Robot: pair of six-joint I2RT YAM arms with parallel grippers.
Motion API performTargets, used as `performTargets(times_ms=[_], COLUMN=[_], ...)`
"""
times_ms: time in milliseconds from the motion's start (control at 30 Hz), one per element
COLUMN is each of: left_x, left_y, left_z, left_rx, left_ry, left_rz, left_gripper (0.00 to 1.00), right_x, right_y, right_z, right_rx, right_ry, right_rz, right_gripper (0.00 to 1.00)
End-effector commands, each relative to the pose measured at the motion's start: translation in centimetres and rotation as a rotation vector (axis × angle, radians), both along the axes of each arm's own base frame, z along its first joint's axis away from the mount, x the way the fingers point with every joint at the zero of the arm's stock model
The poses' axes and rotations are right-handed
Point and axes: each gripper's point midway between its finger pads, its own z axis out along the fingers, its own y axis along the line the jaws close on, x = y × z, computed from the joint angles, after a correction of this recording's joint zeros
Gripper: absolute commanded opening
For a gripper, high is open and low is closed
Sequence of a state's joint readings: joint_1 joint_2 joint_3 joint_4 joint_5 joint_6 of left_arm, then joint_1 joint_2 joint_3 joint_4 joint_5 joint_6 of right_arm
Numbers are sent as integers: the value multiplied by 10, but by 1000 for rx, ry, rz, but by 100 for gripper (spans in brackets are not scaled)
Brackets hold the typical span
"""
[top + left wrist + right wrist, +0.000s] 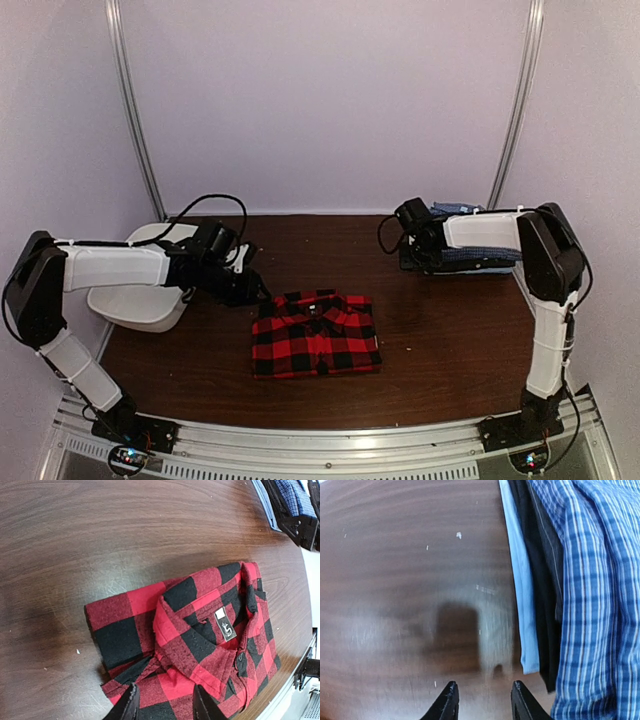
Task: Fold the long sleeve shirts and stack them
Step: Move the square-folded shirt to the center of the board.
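Both jaws apart, empty; white tub (130,305) left of plaid shirt (315,333), blue check shirt (590,605) right

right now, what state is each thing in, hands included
red plaid shirt, folded, flat on the table
blue check shirt, on a clothes pile, far right
white tub, at the table's left edge
left hand, open, above the red shirt's edge
right hand, open, above bare table beside the pile
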State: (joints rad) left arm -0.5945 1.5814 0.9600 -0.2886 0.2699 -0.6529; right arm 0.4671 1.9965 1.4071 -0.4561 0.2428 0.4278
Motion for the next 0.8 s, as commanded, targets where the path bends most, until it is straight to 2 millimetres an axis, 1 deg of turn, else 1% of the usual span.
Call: performTargets(times_ms=[0,67,100,167,333,400,567,667,767], left_x=[2,1,1,0,-1,-2,-3,-3,-4], left_y=[0,0,0,1,0,-1,-3,-2,-2], left_z=[10,11,10,10,9,7,5,6,6], left_rx=[-39,-44,-44,-44,-54,-57,-64,-66,-67], left_ry=[-36,-37,-38,-37,-33,-28,-19,-22,-20], left_rz=[1,3,4,4,2,1,-4,-6,-4], left_gripper=[38,38,38,38,38,38,38,38,38], right_x=[20,25,25,27,26,25,22,22,24], right_y=[-12,-17,-21,-30,-50,-55,-59,-60,-63], right_z=[2,-4,-10,-16,-18,-21,-36,-45,-51], right_rx=[-79,-106,-123,-154,-264,-286,-319,-332,-349], right_ry=[-6,6,22,33,41,47,80,93,108], right_rz=[-34,-44,-50,-66,-110,-118,-116,-109,-106], right_gripper=[37,36,36,35,34,34,34,30,21])
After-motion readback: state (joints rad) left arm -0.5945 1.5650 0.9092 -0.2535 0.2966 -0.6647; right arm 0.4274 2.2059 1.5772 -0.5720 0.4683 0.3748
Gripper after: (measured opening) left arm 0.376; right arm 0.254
